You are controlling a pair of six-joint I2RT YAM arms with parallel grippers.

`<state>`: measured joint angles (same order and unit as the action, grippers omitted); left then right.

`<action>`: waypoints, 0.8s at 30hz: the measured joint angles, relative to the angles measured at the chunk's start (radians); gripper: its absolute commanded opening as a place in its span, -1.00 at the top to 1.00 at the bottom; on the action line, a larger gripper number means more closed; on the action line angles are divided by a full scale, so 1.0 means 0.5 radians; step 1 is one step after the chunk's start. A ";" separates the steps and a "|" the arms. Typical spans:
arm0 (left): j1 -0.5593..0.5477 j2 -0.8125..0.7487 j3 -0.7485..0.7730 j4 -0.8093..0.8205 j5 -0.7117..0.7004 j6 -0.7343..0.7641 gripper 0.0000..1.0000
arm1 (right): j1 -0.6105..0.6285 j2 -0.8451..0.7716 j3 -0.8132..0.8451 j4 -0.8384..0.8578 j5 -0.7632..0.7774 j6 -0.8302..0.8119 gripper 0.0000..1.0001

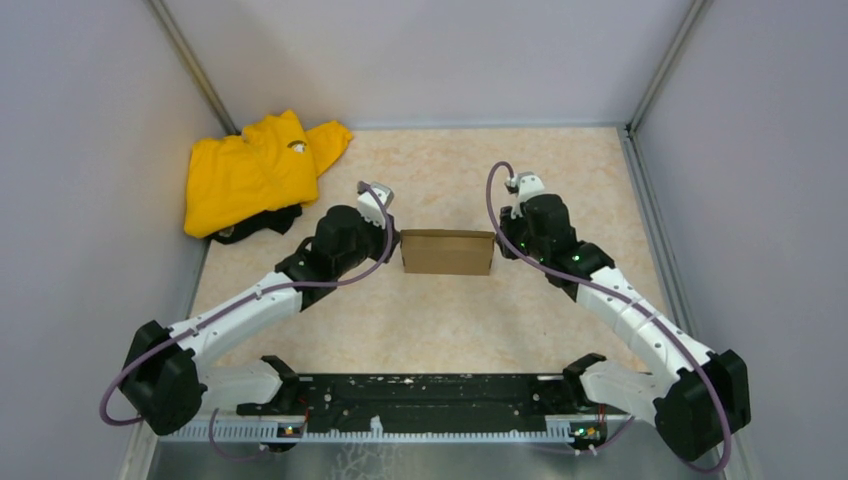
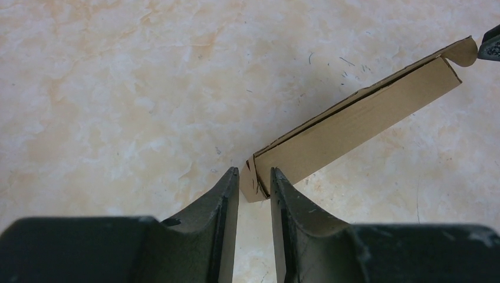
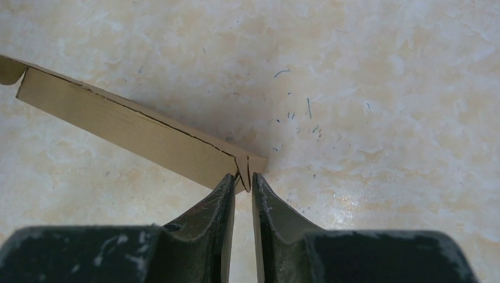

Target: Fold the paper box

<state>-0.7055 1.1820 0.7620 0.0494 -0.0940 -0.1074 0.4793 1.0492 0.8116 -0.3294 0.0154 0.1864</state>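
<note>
Mid tabletop (image 1: 450, 330), the left gripper (image 2: 255, 177) and right gripper (image 3: 243, 180) each have jaws almost closed on an end tab of the paper box (image 1: 447, 252). I think both should push inward evenly, so the tabs tuck without creasing. The box looks shut, its inside hidden. Far left lies a yellow garment (image 1: 250, 170).

The box (image 1: 447, 252) is held above the table (image 1: 450, 330), one end between the fingers of the left gripper (image 2: 255, 174), the other between those of the right gripper (image 3: 243, 177).
</note>
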 measured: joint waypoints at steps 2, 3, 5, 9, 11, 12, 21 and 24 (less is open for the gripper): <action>-0.002 0.011 0.000 0.001 0.001 0.001 0.36 | 0.011 0.019 0.000 0.008 0.004 -0.006 0.67; -0.004 0.014 0.000 0.001 0.001 0.001 0.36 | 0.015 0.027 0.000 0.009 0.005 -0.007 0.67; -0.004 0.016 0.000 0.002 0.001 0.001 0.37 | 0.020 0.037 0.000 0.011 0.005 -0.008 0.67; -0.004 0.017 0.000 0.007 0.001 0.001 0.38 | 0.023 0.041 0.000 0.016 0.013 -0.010 0.68; -0.004 0.017 0.000 0.007 0.001 0.001 0.38 | 0.023 0.042 0.000 0.017 0.019 -0.016 0.69; -0.004 0.018 0.000 0.008 0.001 0.001 0.39 | 0.023 0.042 0.000 0.017 0.021 -0.018 0.70; -0.013 0.045 0.001 0.008 0.001 0.002 0.43 | 0.023 0.054 0.000 0.046 0.034 -0.024 0.74; -0.013 0.048 0.001 0.008 0.001 0.002 0.46 | 0.023 0.067 0.001 0.061 0.034 -0.024 0.75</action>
<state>-0.7120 1.2060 0.7624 0.0536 -0.0937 -0.1066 0.4908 1.0828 0.8120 -0.2989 0.0326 0.1745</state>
